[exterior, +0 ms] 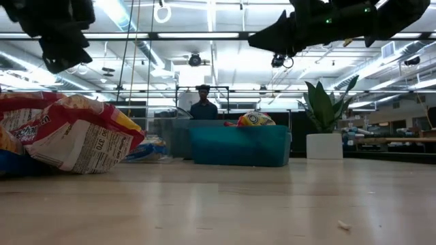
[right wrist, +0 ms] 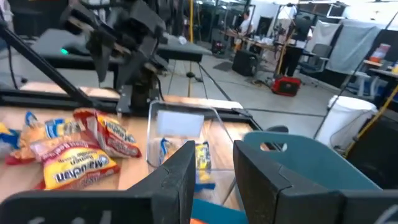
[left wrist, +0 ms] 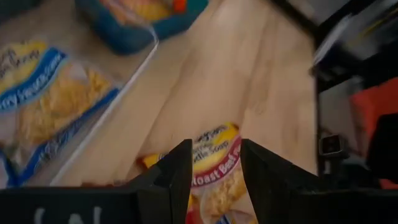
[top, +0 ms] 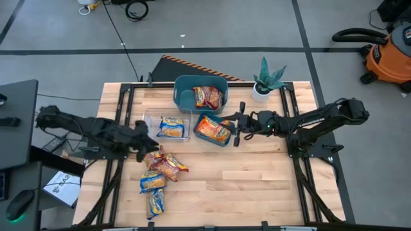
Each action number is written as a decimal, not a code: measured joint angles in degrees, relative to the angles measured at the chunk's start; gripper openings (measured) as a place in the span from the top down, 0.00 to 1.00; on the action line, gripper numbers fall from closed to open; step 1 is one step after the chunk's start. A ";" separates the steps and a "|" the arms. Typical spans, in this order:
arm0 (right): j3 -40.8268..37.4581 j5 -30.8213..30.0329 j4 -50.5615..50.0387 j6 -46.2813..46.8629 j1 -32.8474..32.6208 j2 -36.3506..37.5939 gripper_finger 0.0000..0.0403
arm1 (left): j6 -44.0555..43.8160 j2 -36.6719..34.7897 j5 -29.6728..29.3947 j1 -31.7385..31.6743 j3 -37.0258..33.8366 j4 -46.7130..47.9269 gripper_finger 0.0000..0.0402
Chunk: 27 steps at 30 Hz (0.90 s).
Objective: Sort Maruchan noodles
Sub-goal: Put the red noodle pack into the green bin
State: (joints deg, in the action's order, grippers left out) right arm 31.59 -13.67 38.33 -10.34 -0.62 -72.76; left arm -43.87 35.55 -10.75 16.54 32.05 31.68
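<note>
Counting Maruchan noodles (top: pixel 159 176): we see approx. five loose packets, one apiece in three containers. Left gripper (top: pixel 142 142), right gripper (top: pixel 239 124): jaws apart, empty.

the counter (top: pixel 257 186) is pale wood planking, smooth and matt. the noodle packets (top: pixel 166 165) are crinkly glossy plastic. the bins (top: pixel 186 86) look like smooth teal plastic; the tray (top: pixel 149 119) is clear, shiny plastic.
</note>
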 joint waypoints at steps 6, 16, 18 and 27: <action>0.00 -6.46 -0.21 -0.39 -3.91 -4.30 0.72 | -10.82 15.82 -1.29 3.60 11.92 14.81 0.65; 0.00 -15.24 3.13 -7.17 -7.19 -5.84 0.72 | -19.43 36.71 3.00 8.21 27.78 31.07 0.65; 0.00 -15.25 3.51 -7.67 -7.18 -5.84 0.72 | -20.06 39.24 4.89 8.83 28.57 30.85 0.65; 0.00 -14.98 3.66 -7.70 -5.80 -5.84 0.72 | -18.47 47.04 5.93 9.98 28.88 35.74 0.65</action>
State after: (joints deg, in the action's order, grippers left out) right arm 31.59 -28.65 41.99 -18.04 -6.42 -78.61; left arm -62.35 82.59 -4.82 26.52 60.93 67.42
